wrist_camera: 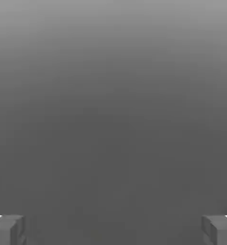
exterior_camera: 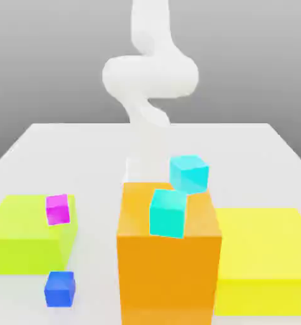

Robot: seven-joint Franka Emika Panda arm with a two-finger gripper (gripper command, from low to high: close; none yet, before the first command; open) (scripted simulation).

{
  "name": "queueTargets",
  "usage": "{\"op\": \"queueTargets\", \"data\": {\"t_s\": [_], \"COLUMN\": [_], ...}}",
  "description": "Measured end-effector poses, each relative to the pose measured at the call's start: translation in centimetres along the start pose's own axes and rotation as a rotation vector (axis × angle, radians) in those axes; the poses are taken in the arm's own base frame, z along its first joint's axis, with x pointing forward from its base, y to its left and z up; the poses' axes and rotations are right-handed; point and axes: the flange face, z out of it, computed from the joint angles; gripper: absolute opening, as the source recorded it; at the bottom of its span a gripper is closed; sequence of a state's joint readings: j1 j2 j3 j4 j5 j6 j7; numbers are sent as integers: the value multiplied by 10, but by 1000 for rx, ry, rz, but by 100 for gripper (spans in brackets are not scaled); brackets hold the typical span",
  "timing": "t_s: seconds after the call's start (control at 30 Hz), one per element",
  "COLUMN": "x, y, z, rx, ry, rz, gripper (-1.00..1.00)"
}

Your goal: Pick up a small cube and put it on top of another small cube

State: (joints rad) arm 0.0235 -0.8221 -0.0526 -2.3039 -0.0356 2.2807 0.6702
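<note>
Gripper (wrist_camera: 113, 229) fingers spread wide, empty; small blue cube (exterior_camera: 59, 289) sits near bench (exterior_camera: 254, 143) front edge, well apart from arm (exterior_camera: 150, 76).

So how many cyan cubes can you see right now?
2. One cyan cube sits on top of the orange block; the other cyan cube is just behind it. More could be hidden behind the blocks.

The white arm (exterior_camera: 150, 76) rises curled behind, its claw (wrist_camera: 113, 232) spread wide and holding nothing.
</note>
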Motion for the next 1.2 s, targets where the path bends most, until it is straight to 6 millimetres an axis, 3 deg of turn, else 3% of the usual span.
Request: {"op": "queueTargets", "data": {"t_s": [0.3,0.57,0.87,1.2], "x": [31,52,61,44], "y": [71,136,204,261], "z": [-7,18,78,178], "rx": [-30,-41,-11,108], "ry": [-18,-84,-207,-386], "rz": [-415,-773,-1185,-1667], "gripper": [0,0,0,0]}}
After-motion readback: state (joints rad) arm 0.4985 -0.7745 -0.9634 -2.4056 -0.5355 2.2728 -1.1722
